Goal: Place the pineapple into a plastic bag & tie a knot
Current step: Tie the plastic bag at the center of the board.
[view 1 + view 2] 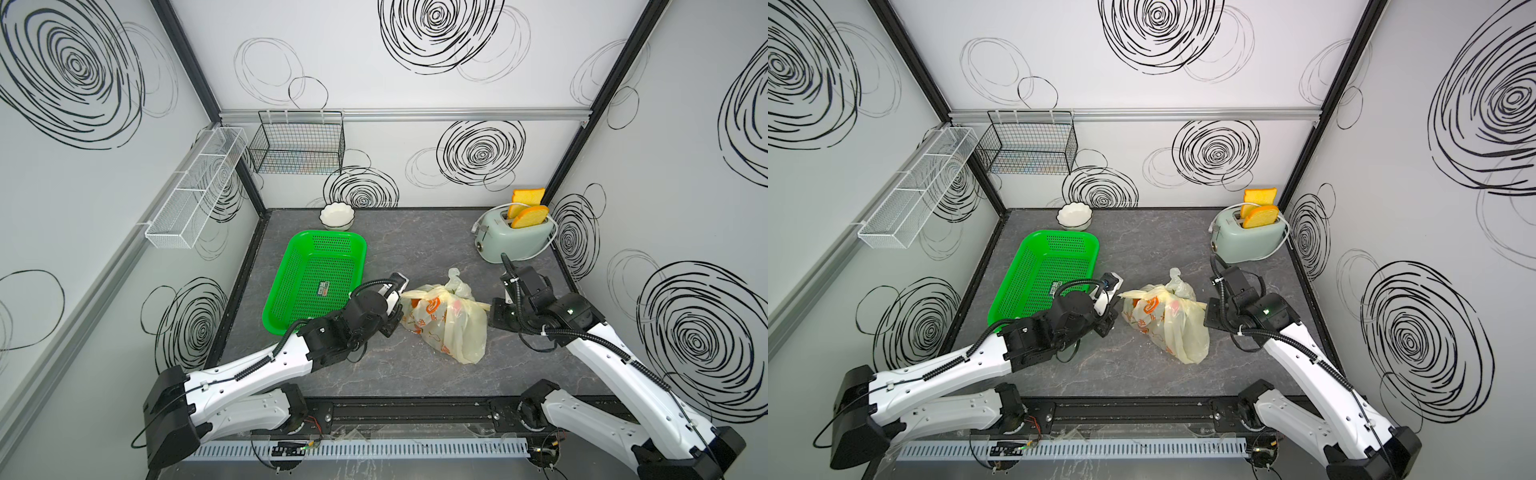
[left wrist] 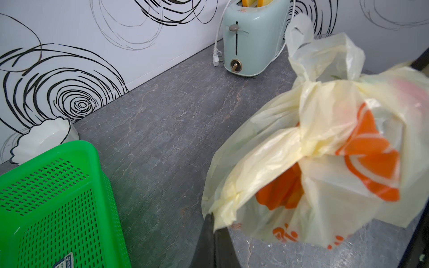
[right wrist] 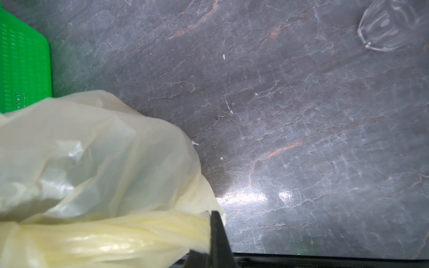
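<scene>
Left pincer (image 2: 213,222) and right pincer (image 3: 211,232) are both clamped tight on handle strips of the plastic bag (image 1: 451,332).

You've got each one pinching a loose pale-yellow end, stretched out to opposite sides. The knot (image 2: 311,141) is bunched between them on top of the bag. Your bag's sitting on the grey table (image 1: 415,374) between your two arms, orange print showing. It's near the green basket (image 1: 316,278), and the toaster (image 1: 515,239) is well behind it by the back corner.
</scene>
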Available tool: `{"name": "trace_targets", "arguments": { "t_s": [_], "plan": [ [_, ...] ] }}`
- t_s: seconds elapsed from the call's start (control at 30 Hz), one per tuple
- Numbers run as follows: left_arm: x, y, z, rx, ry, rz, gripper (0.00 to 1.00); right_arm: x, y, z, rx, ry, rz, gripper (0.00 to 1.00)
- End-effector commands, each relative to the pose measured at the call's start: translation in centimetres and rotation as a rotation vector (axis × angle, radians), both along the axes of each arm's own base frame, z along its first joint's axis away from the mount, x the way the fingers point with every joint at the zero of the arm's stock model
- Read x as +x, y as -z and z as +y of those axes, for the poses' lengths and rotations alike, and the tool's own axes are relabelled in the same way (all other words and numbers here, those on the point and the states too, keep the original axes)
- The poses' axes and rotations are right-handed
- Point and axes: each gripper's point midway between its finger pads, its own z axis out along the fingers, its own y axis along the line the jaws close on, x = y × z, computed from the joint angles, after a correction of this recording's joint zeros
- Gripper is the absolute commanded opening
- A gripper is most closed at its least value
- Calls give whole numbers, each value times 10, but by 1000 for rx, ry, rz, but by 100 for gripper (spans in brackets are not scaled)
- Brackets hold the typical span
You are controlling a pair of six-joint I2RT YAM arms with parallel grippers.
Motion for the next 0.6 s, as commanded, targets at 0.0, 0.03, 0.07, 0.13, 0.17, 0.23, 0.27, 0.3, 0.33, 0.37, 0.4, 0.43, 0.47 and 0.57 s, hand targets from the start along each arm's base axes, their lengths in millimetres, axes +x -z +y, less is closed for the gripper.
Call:
{"name": "trace_targets", "arguments": {
  "t_s": [0.0,0.03,0.07,0.13,0.17,0.23,0.27,0.3,0.33,0.37,0.4,0.43,0.47,0.57],
  "plan": [
    [22,25,75,160,-305,-4,0,-32,23,-61,-238,143,125,0],
    [22,26,78,162,-317,-5,0,-32,24,-62,-242,144,128,0],
    [22,27,80,165,-326,-4,0,-33,24,-62,-245,147,131,0],
    [22,28,84,165,-345,-2,0,-33,25,-62,-245,148,134,0],
    [22,30,84,166,-345,3,0,-33,25,-63,-248,150,137,0],
    [21,31,83,166,-343,5,0,-32,24,-63,-248,152,135,0],
    [20,30,83,164,-344,2,0,-32,24,-62,-243,149,134,0],
    [20,31,81,168,-338,1,0,-32,24,-62,-239,147,133,0],
    [19,30,78,167,-324,-1,0,-32,24,-60,-232,141,133,0],
    [17,29,72,163,-296,-6,0,-30,23,-55,-210,118,128,0],
    [14,27,62,152,-242,-7,0,-28,21,-46,-172,80,117,0],
    [10,24,50,130,-185,-10,0,-25,17,-35,-120,34,99,0],
    [5,18,38,92,-124,-13,0,-20,10,-19,-46,-27,61,0],
    [-5,3,10,-8,14,-8,0,-9,-20,11,121,-119,-71,0]
  ]
}}
